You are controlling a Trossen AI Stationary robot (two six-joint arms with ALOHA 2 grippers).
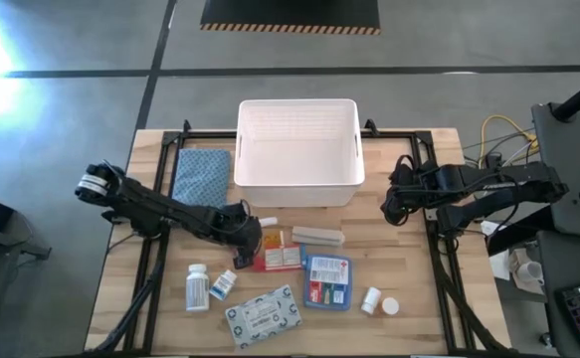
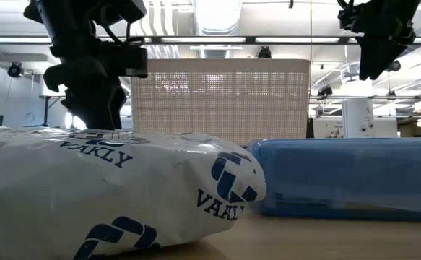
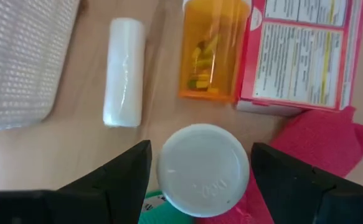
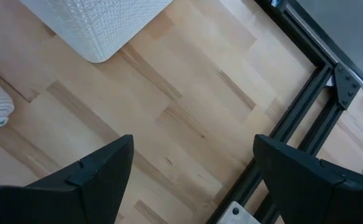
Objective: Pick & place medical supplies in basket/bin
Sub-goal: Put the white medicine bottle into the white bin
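Right now the left gripper is straddling a white bottle cap, fingers apart, near the red-white packet.
Closing off-centre could be tipping it into the orange vial, which the left wrist view is showing; the right gripper is hanging open beside the empty white bin.

The high view looks straight down on the whole pale wooden surface. The low view sits at surface level, close behind a white blue-printed pack, facing the white slotted plastic bin, which the high view shares. Each wrist view looks down close.
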